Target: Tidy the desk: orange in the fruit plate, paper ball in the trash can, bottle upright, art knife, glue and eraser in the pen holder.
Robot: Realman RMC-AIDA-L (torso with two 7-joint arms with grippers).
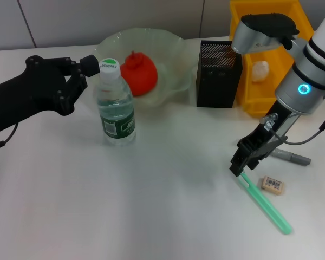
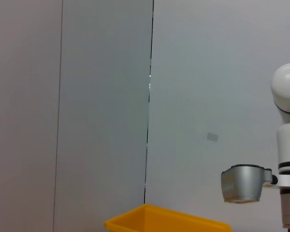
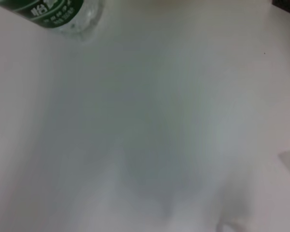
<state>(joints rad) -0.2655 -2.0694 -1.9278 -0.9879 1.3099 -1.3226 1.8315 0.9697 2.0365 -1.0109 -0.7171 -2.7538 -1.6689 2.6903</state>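
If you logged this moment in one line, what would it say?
orange: in fruit plate | bottle: upright | right hand: at green art knife | eraser: on desk

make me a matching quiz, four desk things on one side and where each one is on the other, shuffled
Things:
1. orange
2. bottle
3. eraser
4. paper ball

Places:
A. in the yellow trash can
B. lying on the table near the green art knife
C. in the fruit plate
D. standing upright on the table, by the left gripper

Pairs: 1-C, 2-D, 3-B, 4-A
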